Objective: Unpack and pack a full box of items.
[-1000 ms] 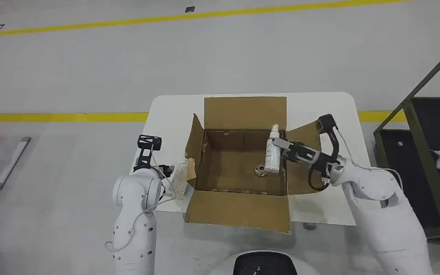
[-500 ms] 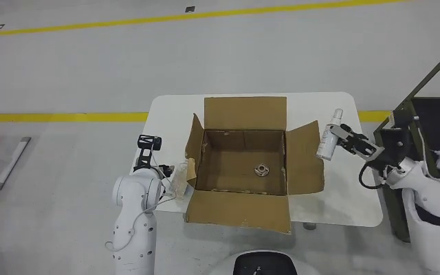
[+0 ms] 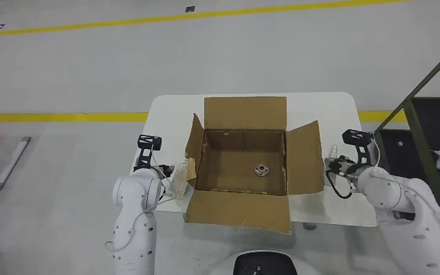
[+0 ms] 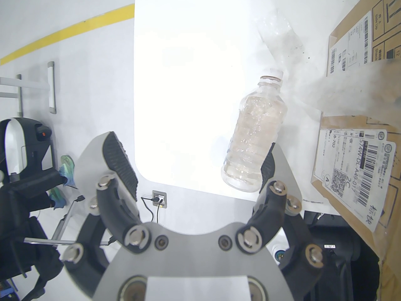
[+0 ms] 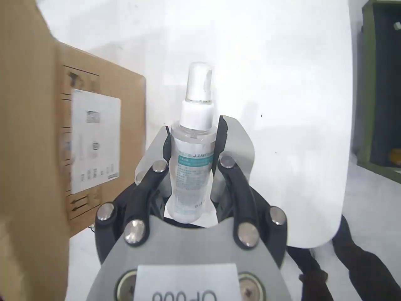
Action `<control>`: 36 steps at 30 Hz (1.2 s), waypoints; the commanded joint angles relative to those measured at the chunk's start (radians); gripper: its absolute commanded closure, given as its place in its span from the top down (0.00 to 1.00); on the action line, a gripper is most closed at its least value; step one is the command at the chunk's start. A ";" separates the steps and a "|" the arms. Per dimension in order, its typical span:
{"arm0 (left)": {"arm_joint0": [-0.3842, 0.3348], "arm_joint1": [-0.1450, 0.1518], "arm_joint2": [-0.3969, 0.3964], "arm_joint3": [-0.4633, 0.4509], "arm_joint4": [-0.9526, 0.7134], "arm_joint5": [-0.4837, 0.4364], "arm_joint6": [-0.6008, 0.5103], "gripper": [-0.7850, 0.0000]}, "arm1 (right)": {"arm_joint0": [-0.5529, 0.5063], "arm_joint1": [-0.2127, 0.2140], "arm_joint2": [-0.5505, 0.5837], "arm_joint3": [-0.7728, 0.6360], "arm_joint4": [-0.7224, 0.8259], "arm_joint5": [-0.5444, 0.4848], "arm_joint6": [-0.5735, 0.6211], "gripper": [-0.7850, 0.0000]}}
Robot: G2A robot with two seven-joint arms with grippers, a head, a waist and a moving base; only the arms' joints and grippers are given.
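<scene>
bottle (image 5: 191,170) (clear, cylindrical) in right hand (image 5: 194,129)

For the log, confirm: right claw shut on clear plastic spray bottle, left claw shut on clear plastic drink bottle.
Wrong: the left wrist view shows the left claw open, the clear plastic drink bottle ungripped. The right claw is shut on the clear plastic spray bottle.

one box (image 3: 244,111), one spray bottle (image 5: 192,164), one clear bottle (image 4: 253,139), one fitting (image 3: 261,169)
</scene>
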 commanded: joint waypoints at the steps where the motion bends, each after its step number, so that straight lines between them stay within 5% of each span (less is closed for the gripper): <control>1: 0.000 0.000 0.000 0.000 0.000 0.000 0.000 1.00 | 0.041 -0.003 -0.052 0.067 -0.029 0.014 0.013 0.00; 12: 0.000 0.000 0.000 0.000 0.000 0.000 0.000 1.00 | 0.173 -0.014 -0.183 0.257 -0.125 0.024 0.068 0.02; 15: 0.000 0.000 0.000 0.000 0.000 0.000 0.000 1.00 | 0.183 -0.015 -0.192 0.275 -0.126 0.028 0.073 0.21; 28: 0.000 0.000 0.000 0.000 0.000 0.000 0.000 1.00 | 0.187 -0.018 -0.210 0.303 -0.133 0.049 0.081 0.51; 30: 0.000 0.000 0.000 0.000 0.000 0.000 0.000 1.00 | 0.186 -0.018 -0.210 0.301 -0.131 0.049 0.081 0.70; 36: 0.000 0.000 0.000 0.000 0.000 0.000 0.000 1.00 | 0.157 -0.012 -0.144 0.221 -0.111 0.092 0.051 0.62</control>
